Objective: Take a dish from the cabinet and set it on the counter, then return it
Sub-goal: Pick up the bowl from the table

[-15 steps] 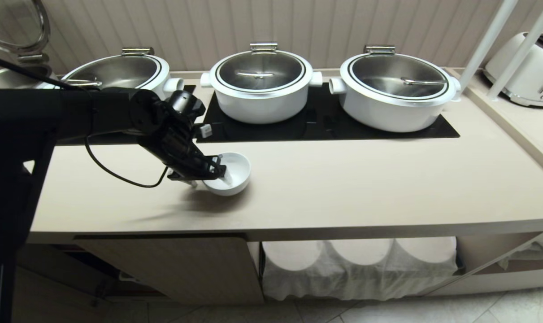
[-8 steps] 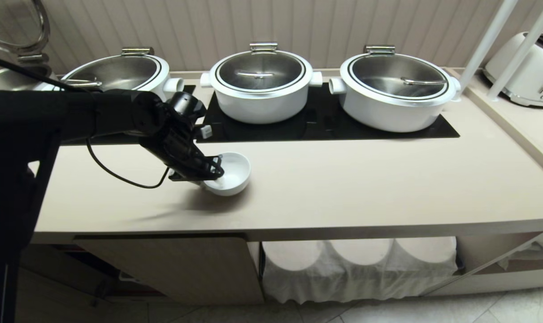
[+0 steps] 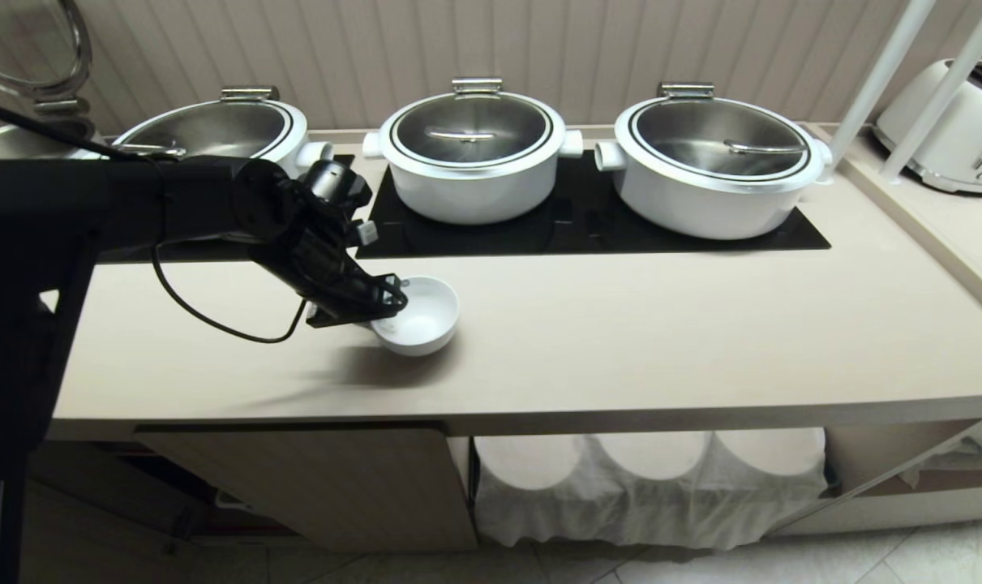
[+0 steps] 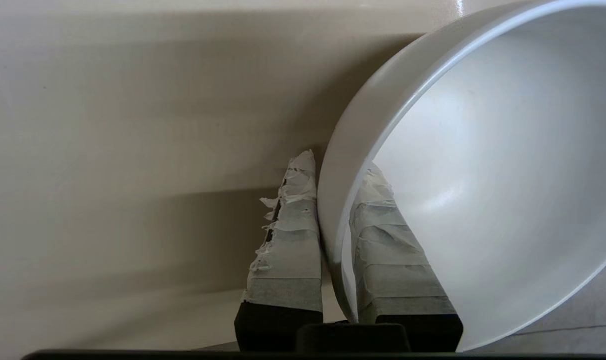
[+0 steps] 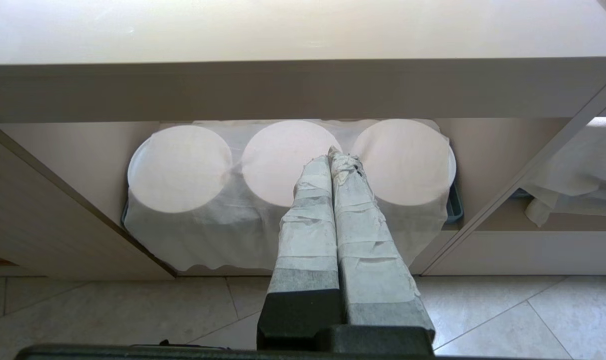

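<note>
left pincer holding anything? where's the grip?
Yes: left pincer pinches the small round glossy white bowl by its rim, one finger inside, one outside.

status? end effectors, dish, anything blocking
Left end effector shut on dish rim, one finger inside, one outside. Dish on counter, tilted. Right end effector shut, empty, parked below counter edge. Pots behind; nothing blocking.

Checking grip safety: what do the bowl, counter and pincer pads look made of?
Bowl: glossy white, likely glazed ceramic; soft highlights inside. Counter: smooth beige, faint sheen, maybe laminate or composite. Left pincer pads: wrapped in frayed whitish tape over black fingers.
</note>
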Controlling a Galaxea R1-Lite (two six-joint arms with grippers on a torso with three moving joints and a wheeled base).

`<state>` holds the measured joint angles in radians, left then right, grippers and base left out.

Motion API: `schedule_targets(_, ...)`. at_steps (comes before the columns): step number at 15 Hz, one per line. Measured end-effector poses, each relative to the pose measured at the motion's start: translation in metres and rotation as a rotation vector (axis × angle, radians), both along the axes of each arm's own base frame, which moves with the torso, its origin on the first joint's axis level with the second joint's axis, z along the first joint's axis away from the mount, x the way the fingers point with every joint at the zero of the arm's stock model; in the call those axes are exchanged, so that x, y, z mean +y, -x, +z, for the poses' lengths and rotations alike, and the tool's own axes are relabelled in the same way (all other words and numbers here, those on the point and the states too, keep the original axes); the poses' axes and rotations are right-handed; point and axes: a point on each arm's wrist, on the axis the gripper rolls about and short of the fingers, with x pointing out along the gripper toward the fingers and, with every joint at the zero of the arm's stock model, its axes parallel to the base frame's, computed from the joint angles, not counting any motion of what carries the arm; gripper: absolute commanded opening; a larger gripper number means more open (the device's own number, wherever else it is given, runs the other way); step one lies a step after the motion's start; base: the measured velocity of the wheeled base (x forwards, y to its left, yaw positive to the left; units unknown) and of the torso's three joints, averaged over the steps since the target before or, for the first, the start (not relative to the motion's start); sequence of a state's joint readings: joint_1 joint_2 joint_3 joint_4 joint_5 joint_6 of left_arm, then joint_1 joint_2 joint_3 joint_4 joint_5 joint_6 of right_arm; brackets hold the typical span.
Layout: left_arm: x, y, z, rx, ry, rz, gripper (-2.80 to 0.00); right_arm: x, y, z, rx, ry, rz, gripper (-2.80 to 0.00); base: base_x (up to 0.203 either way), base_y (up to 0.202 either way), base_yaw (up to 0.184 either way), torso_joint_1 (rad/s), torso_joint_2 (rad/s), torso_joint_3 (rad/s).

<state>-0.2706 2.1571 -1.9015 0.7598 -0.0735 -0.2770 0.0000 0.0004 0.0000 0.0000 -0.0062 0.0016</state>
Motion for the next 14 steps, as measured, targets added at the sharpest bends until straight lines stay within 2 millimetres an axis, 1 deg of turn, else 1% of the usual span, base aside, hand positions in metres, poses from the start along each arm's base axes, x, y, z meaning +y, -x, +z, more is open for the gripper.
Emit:
schedule_targets(3,0.000,0.003,0.002,0.003,0.009,0.016,-2.80,0.000,0.000,0.000,0.000,0.000,0.001,-2.80,0.000,0.000,0.000,0.000,0.00,0.000)
schedule_targets(14,-0.001,0.018,0.015,0.041,0.111,0.174,-2.80,0.000,0.000,0.000,0.000,0.000,0.000,-2.80,0.000,0.000,0.000,0.000,0.00,0.000)
